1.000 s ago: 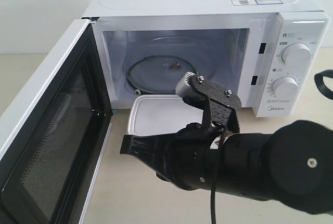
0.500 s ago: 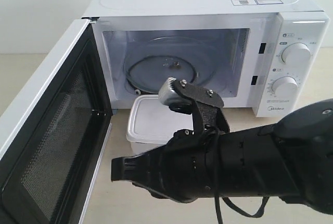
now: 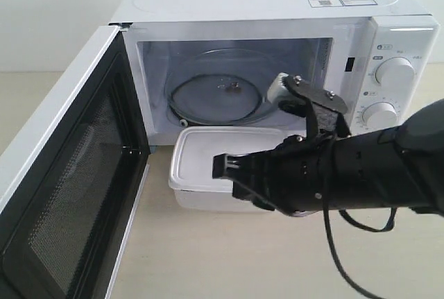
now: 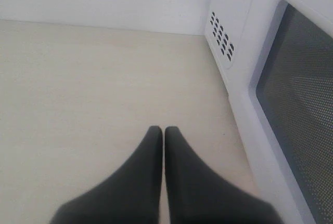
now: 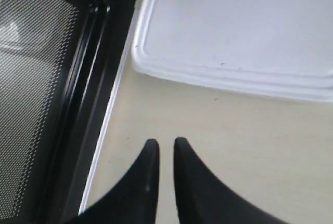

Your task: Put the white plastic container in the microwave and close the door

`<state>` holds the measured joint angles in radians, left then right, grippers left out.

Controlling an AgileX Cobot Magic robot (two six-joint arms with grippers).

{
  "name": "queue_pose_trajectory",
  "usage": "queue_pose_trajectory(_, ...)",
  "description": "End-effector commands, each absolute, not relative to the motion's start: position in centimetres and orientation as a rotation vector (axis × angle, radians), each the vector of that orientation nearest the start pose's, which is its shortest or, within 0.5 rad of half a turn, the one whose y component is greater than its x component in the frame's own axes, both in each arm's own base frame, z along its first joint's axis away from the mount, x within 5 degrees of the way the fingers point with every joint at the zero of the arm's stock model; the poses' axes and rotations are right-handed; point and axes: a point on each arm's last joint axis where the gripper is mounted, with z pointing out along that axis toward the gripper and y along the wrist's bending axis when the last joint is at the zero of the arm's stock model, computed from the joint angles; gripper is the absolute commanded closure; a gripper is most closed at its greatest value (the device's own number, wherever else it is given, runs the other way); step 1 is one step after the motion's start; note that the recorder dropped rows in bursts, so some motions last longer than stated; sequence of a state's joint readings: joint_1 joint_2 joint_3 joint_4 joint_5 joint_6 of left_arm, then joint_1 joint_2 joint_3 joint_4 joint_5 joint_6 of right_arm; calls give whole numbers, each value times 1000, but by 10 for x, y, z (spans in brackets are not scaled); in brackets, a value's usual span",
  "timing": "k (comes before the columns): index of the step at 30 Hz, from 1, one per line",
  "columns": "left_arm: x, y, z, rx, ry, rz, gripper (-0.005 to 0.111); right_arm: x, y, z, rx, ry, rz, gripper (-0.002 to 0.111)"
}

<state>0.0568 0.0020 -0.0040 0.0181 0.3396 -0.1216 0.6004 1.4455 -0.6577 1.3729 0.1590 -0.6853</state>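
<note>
The door (image 3: 69,195) is swung wide to the left, so the cavity of the microwave (image 3: 263,1) and its glass turntable (image 3: 215,94) are exposed for loading. The white plastic container (image 3: 208,157) is parked lid-on on the table (image 3: 208,257) just in front of the opening, not inside yet, probably so it can be pushed straight in. The right gripper (image 5: 162,143) is held low near the container's front edge, apart from it. Its fingers are nearly pressed together and nothing is pinched. The left gripper (image 4: 164,133) is pressed together, empty, by the door's outer face.
</note>
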Motion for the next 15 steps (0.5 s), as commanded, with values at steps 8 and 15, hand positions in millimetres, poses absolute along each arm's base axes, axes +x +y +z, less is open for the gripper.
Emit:
queue_pose_trajectory(8, 54, 3, 183, -156, 1815, -32, 103, 238, 141, 176, 85, 2593, 864, 58)
queue_pose_trajectory(15, 54, 3, 183, -156, 1815, -32, 103, 247, 155, 156, 117, 2570, 1044, 58)
